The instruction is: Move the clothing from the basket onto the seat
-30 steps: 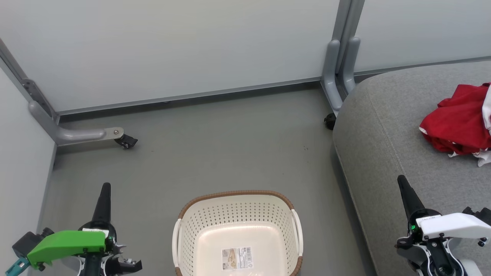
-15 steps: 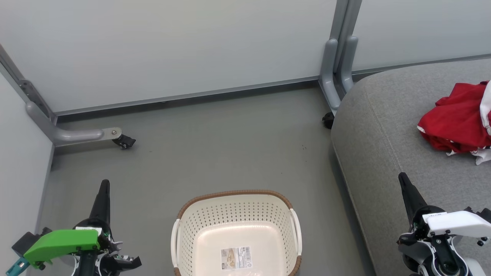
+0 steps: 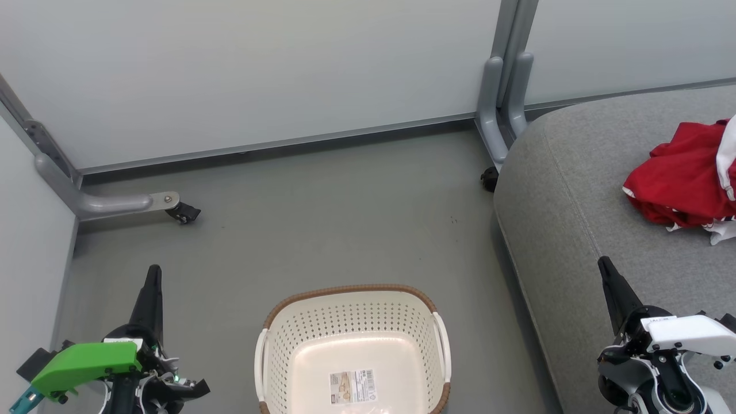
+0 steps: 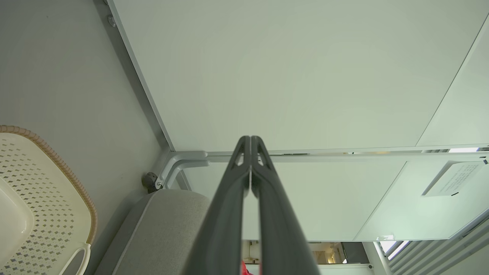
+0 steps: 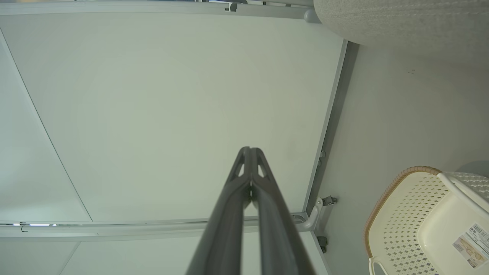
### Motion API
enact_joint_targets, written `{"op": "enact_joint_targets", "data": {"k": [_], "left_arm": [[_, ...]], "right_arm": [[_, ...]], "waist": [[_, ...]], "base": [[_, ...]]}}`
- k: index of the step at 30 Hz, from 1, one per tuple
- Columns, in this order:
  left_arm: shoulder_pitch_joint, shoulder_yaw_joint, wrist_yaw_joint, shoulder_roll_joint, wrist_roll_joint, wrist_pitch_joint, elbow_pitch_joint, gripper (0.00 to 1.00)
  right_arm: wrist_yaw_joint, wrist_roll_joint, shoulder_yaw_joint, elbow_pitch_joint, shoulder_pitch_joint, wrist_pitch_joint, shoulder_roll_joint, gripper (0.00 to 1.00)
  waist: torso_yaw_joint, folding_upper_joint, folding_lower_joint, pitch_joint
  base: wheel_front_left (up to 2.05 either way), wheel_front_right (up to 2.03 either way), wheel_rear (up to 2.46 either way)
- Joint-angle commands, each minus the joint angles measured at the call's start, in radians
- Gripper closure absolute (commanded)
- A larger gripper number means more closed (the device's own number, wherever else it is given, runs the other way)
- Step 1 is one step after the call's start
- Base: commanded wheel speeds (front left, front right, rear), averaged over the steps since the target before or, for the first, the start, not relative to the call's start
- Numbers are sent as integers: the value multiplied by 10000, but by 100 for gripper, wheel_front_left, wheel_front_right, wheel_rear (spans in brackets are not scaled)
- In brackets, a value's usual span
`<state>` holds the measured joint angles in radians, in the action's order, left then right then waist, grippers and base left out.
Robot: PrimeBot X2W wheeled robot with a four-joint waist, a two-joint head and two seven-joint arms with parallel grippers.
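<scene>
- Clothing [image 3: 681, 184] is lying bunched on seat [image 3: 575, 201], toward its far R side in head view. It is showing red w/ bits of white trim and is being cut off by the frame edge.
- Cream basket [image 3: 351, 290] is sitting upright on floor [image 3: 322, 218] btwn the two arms, near seat's L edge but apart from it. Its bare bottom is showing w/ a paper label [image 3: 353, 386] stuck on it.
- L gripper [image 3: 153, 270] is hovering over floor to the L of basket, well apart from clothing. Fingers are pressing tight together, tips meeting, gripping nothing.
- L wrist view is confirming this: L gripper [image 4: 250, 138] is pointing at wall panel, w/ basket [image 4: 57, 164] rim at far L and seat [image 4: 168, 229] corner low in frame.
- R gripper [image 3: 602, 261] is hovering at seat's near part in head view, short of clothing. Fingers are likewise pressing together w/ nothing btwn them.
- R wrist view: R gripper [image 5: 250, 149] is pointing at panel, w/ basket [image 5: 386, 194] at lower R and seat [image 5: 401, 19] at top R.
- Pale panels [image 3: 259, 75] are standing behind floor, and a caster [image 3: 187, 214] is resting on floor at L.
</scene>
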<state>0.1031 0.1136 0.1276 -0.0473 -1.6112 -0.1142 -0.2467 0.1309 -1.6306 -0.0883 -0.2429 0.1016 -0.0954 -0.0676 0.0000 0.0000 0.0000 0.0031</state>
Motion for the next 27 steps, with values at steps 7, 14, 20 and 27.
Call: {"op": "enact_joint_targets", "data": {"k": [7,14,20,27], "left_arm": [[108,32,64,-54,-29,-37,22,100],[108,31,64,-54,-30,-37,23,100],[108,31,64,-54,-30,-36,23,100],[108,29,64,-54,-30,-36,24,100]], "right_arm": [[-3,-16,-54,-25,94,-36,1,100],[-3,12,-76,-27,95,-59,11,100],[-3,25,-91,-27,98,-74,24,100],[-3,48,-108,-29,99,-96,38,100]], "waist": [[0,0,0,0],[0,0,0,0],[0,0,0,0],[0,0,0,0]], "base": [[0,0,0],[0,0,0],[0,0,0],[0,0,0]]}}
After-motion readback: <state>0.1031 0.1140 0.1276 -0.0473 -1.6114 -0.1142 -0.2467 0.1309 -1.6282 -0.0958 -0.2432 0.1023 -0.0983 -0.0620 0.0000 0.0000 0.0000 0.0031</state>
